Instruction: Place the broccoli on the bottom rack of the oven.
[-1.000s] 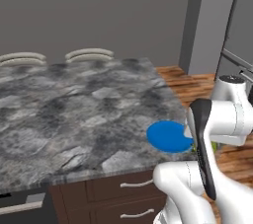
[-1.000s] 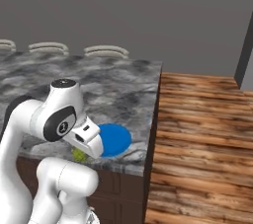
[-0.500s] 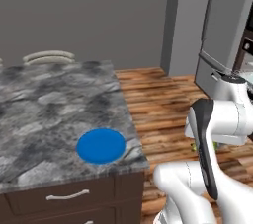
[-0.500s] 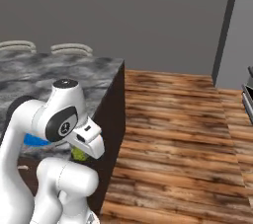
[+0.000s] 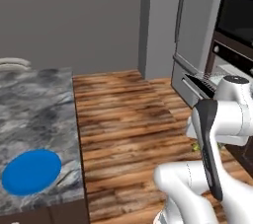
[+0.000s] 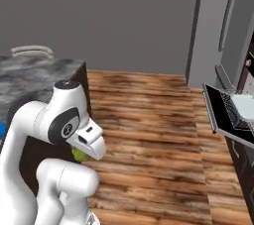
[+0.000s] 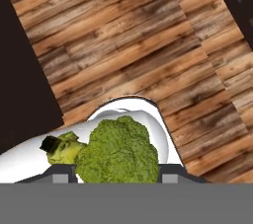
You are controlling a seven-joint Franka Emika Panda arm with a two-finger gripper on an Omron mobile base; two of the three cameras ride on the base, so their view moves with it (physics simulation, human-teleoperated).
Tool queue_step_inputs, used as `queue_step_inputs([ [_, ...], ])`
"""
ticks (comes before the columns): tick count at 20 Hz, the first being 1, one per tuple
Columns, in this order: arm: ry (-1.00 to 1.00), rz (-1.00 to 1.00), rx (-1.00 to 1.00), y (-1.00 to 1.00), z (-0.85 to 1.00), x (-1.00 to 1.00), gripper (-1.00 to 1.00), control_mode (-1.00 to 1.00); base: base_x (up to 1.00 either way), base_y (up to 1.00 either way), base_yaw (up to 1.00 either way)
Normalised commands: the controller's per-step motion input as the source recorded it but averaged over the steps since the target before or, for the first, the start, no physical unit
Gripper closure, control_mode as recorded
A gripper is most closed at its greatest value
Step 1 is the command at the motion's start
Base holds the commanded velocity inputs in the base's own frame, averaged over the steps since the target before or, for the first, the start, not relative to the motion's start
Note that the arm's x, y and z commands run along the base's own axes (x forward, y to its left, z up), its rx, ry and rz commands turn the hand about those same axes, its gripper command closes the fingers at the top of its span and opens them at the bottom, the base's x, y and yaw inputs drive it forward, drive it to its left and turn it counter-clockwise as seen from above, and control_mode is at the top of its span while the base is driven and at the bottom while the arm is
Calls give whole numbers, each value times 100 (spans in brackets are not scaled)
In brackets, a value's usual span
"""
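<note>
**Broccoli carried toward oven, base mid-drive**

Over the wood floor [image 5: 123, 119], between the island and the appliance wall, the transport step is judged to be in hand. Largest first: the floor is crossed by the base, with the marble counter [image 5: 34, 114] left to one side and the grey fridge [image 5: 197, 25] ahead. The oven [image 6: 233, 115] is seen at the right edge of the right base view, door dropped open; a silver wire rack [image 6: 225, 106] is pulled out over the door, with a pale tray [image 6: 245, 104] on it. Whether this is the bottom rack cannot be told from here. The blue plate [image 5: 30, 171] lies bare on the counter. The broccoli [image 7: 118, 156] is held low against the arm; a green sliver is also glimpsed under the forearm [image 6: 79, 154]. The gripper [image 7: 118, 176] is clenched on the floret, which sits between the finger bases.

For the step to be done well, the grip should be kept firm while the base is driven closer and squared to the open door. The arm should be unfolded only once the oven is within reach. The correct rack level should be confirmed before lowering, and the pale tray avoided. The floret should be set down on the wires, not dropped, as it is judged likely to roll.

Against the earlier frames, the whole scene is shifted by base motion: the counter and plate are pushed to the left, and the fridge and oven are brought into view. The arm pose is unchanged.
</note>
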Motion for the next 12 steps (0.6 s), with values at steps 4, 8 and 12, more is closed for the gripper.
queue_step_inputs([
  [4,0,0,0,0,0,0,100,100,100,4,-43],
  [8,0,0,0,0,0,0,100,100,100,12,-38],
  [12,0,0,0,0,0,0,100,100,100,0,-21],
])
